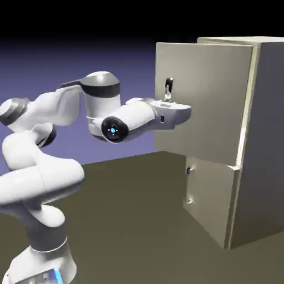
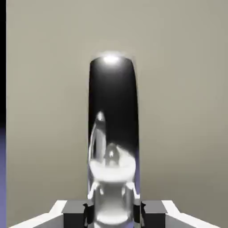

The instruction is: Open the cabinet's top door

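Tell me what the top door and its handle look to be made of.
Top door: flat beige panel with a matte, even finish and no glare; it could be painted metal or plastic, the render leaves that open.
Handle: dark and glossy, probably polished metal, going by the bright highlight at its top and the mirror-like reflections along the bar where the gripper sits around it.

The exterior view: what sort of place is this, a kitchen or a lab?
Probably neither: it looks like a computer-rendered test scene. A white robot arm stands on a bare brown floor before a plain violet backdrop, its tool at the handle of a lone, fridge-like cabinet.
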### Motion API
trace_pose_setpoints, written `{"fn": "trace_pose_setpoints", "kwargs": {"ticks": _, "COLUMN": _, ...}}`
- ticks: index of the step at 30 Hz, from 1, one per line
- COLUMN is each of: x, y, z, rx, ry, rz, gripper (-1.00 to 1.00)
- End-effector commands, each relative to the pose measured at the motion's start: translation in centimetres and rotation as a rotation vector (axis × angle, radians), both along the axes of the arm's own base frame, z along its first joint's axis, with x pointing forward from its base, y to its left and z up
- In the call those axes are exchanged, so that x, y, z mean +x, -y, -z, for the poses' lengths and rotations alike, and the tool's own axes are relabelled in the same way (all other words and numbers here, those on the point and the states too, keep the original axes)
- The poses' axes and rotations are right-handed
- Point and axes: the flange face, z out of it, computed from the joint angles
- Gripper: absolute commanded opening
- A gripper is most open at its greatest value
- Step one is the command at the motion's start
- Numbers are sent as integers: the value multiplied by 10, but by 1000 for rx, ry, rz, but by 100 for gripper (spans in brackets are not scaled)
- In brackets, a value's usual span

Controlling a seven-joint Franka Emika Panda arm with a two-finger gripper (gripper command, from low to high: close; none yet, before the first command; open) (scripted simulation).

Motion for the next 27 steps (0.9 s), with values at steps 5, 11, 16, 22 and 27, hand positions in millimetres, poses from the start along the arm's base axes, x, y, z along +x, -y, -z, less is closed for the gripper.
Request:
{"fn": "trace_pose_setpoints", "kwargs": {"ticks": 5, "x": -8, "y": 27, "z": 0, "rx": 0, "ry": 0, "rz": -105, "gripper": -100}}
{"fn": "trace_pose_setpoints", "kwargs": {"ticks": 11, "x": -13, "y": 65, "z": 0, "rx": 0, "ry": 0, "rz": -248, "gripper": -100}}
{"fn": "trace_pose_setpoints", "kwargs": {"ticks": 16, "x": -13, "y": 100, "z": 0, "rx": 0, "ry": 0, "rz": -378, "gripper": -100}}
{"fn": "trace_pose_setpoints", "kwargs": {"ticks": 22, "x": -16, "y": 103, "z": -8, "rx": -19, "ry": 21, "rz": -402, "gripper": -100}}
{"fn": "trace_pose_setpoints", "kwargs": {"ticks": 27, "x": -17, "y": 99, "z": -7, "rx": -15, "ry": 19, "rz": -382, "gripper": -100}}
